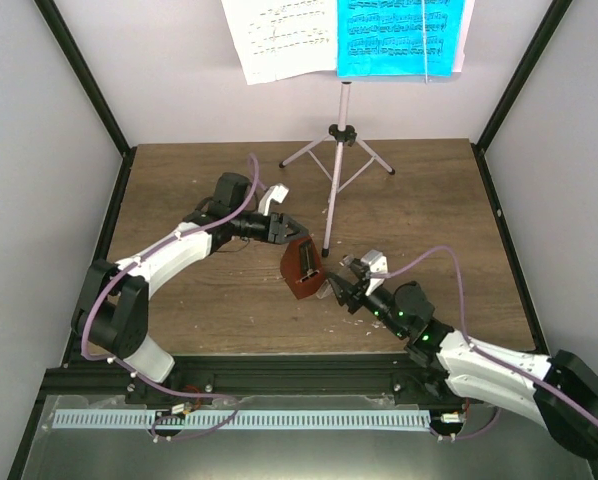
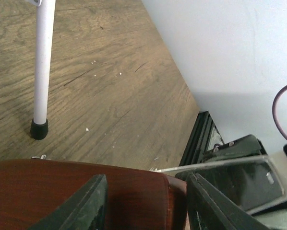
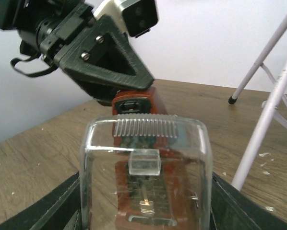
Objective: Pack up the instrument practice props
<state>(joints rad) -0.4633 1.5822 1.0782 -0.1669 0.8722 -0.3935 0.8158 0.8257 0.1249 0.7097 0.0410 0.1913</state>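
The brown pyramid metronome [image 1: 301, 268] is held up over mid-table, tilted. My left gripper [image 1: 285, 231] holds its top; in the left wrist view the wood body [image 2: 134, 191] lies between the two fingers of the left gripper [image 2: 146, 206]. My right gripper [image 1: 339, 285] is shut on the clear cover [image 3: 146, 172], held just in front of the metronome [image 3: 134, 103]. The pale pink music stand [image 1: 336, 170] stands behind, carrying a white sheet [image 1: 279, 35] and a cyan sheet [image 1: 399, 35].
One stand leg [image 2: 42, 62] ends in a black foot just beyond the metronome; other legs [image 3: 266, 120] rise to the right of the cover. Grey walls and black frame posts [image 1: 89, 75] enclose the wooden table [image 1: 179, 180]. White specks [image 1: 354, 322] lie near the right arm.
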